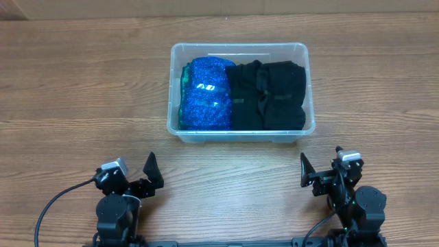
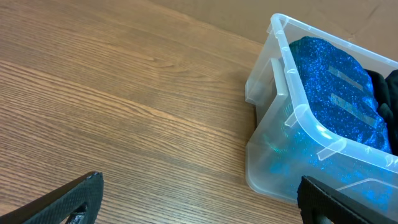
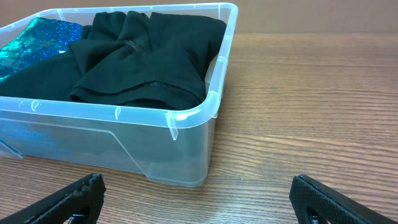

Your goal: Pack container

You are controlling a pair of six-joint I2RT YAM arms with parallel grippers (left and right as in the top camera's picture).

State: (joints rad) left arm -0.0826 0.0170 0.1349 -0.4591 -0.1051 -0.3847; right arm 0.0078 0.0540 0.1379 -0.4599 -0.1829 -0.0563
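Note:
The clear plastic container (image 1: 308,75) stands on the wooden table, in the middle of the overhead view. A glittery blue garment (image 1: 206,92) fills its left half and folded black clothing (image 1: 267,96) fills its right half. My left gripper (image 1: 152,175) is open and empty at the near left, apart from the container. My right gripper (image 1: 319,175) is open and empty at the near right. In the left wrist view the container's near left corner (image 2: 277,149) and the blue garment (image 2: 339,87) show. In the right wrist view the container (image 3: 186,118) holds the black clothing (image 3: 143,56).
Bare wooden tabletop (image 1: 82,89) surrounds the container on all sides. A black cable (image 1: 55,202) runs from the left arm at the near left edge.

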